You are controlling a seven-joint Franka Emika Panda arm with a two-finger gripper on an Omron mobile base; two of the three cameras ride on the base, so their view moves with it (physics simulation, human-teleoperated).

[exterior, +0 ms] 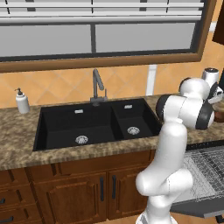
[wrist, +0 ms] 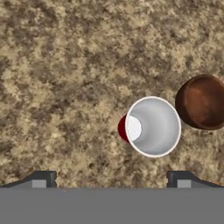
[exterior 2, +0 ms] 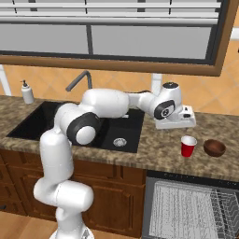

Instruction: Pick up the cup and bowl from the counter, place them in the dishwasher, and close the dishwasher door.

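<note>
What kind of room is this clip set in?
A rendered home kitchen, it seems: a granite counter with a black double sink and faucet, brown wooden cabinets below, and an open dishwasher showing its wire rack.

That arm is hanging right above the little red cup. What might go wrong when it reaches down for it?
Two things, I would guess. In the hand view the cup sits right of centre between the open jaws, so a straight drop might clip its rim and tip it. The brown bowl stands close beside the cup on the counter, so a jaw coming down on that side might nudge the bowl. Also, the dishwasher door lies open below, in the way if the base drives.
</note>
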